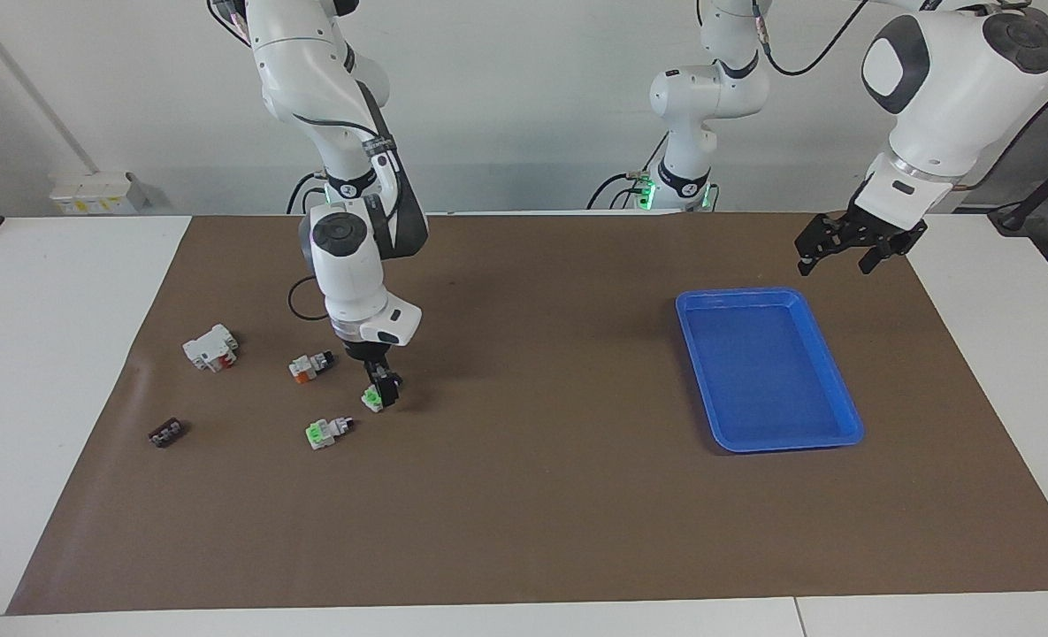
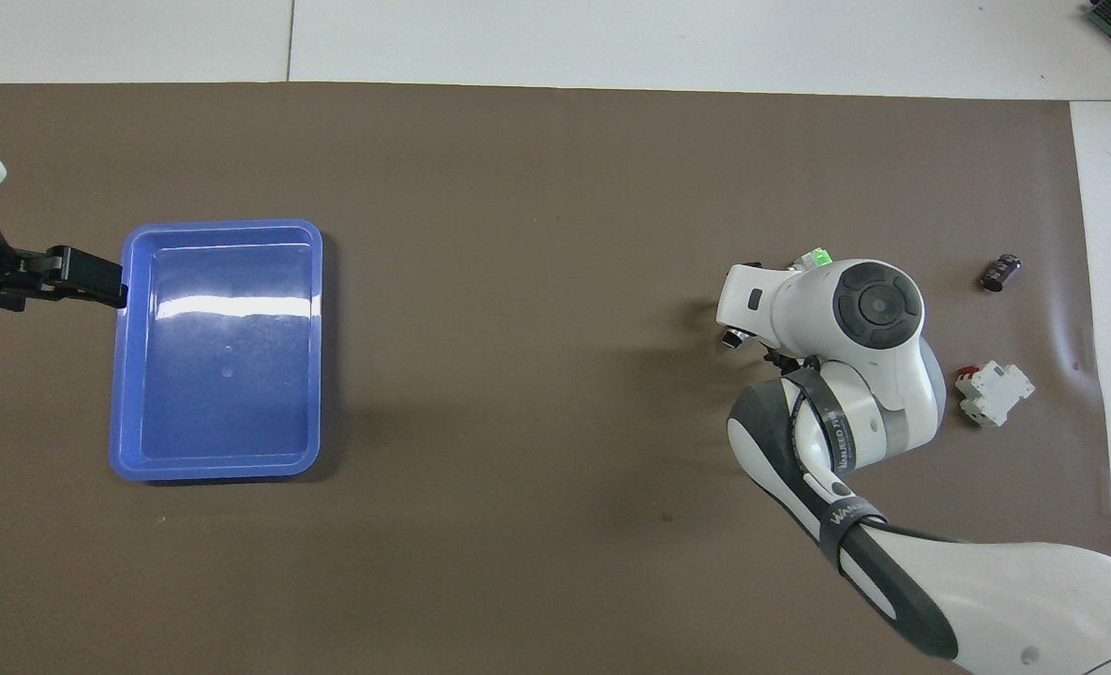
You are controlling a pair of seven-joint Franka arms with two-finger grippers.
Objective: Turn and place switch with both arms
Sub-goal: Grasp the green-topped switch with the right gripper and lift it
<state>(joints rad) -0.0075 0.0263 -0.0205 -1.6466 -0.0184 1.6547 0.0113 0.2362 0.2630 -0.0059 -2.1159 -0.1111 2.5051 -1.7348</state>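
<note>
Three small white switches lie on the brown mat toward the right arm's end. My right gripper (image 1: pixel 384 387) is down at the mat and open at the switch (image 1: pixel 370 400), whose green face shows beside the fingers. A second switch (image 1: pixel 327 431) with a green face lies farther from the robots and also shows in the overhead view (image 2: pixel 819 256). A third switch (image 1: pixel 311 365) shows its orange-red side. In the overhead view the right arm hides most of the switch at my right gripper. My left gripper (image 1: pixel 845 252) hangs open and empty in the air by the blue tray's corner and waits.
A blue tray (image 1: pixel 692 305) sits empty toward the left arm's end (image 2: pixel 124 375). A bigger white block with a red patch (image 1: pixel 211 347) and a tiny dark brown piece (image 1: pixel 166 433) lie near the mat's edge at the right arm's end.
</note>
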